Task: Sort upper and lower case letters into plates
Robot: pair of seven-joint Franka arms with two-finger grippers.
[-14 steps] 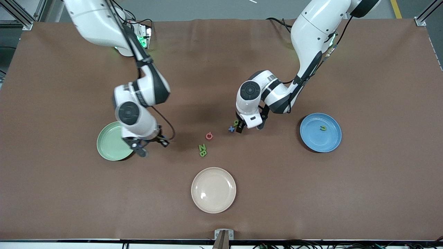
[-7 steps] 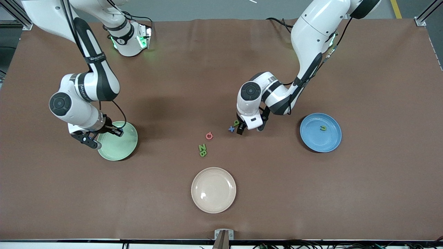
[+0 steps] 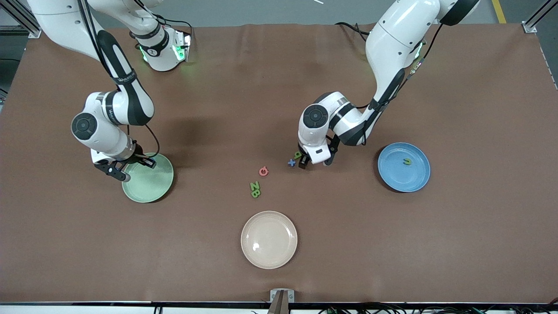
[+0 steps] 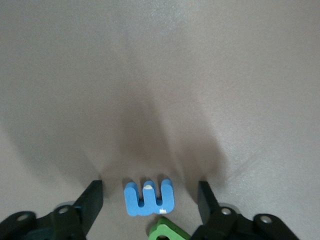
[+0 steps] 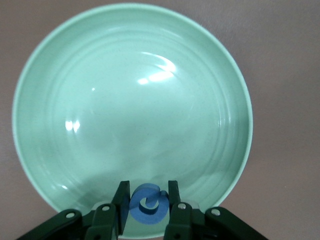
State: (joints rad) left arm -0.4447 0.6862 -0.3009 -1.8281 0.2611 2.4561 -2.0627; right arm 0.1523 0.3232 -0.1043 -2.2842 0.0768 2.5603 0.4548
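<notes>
My right gripper [image 3: 118,173] hangs over the rim of the mint green plate [image 3: 150,185], at its edge toward the right arm's end of the table. It is shut on a curled blue letter [image 5: 148,204] above the plate [image 5: 135,115]. My left gripper [image 3: 304,163] is down at the table's middle, open. Its fingers [image 4: 92,200] straddle a blue letter [image 4: 148,198] without touching it. A green letter [image 4: 167,232] lies right beside that one. The blue plate [image 3: 399,174] holds one olive-green letter [image 3: 407,162].
A pink letter [image 3: 263,171] and two green letters [image 3: 255,189] lie loose on the brown table, nearer the front camera than the left gripper. A cream plate [image 3: 269,239] sits nearer still.
The right arm swung across the green plate, from its edge facing the table's middle to its edge toward the right arm's end. The left arm stayed over the blue letter.
</notes>
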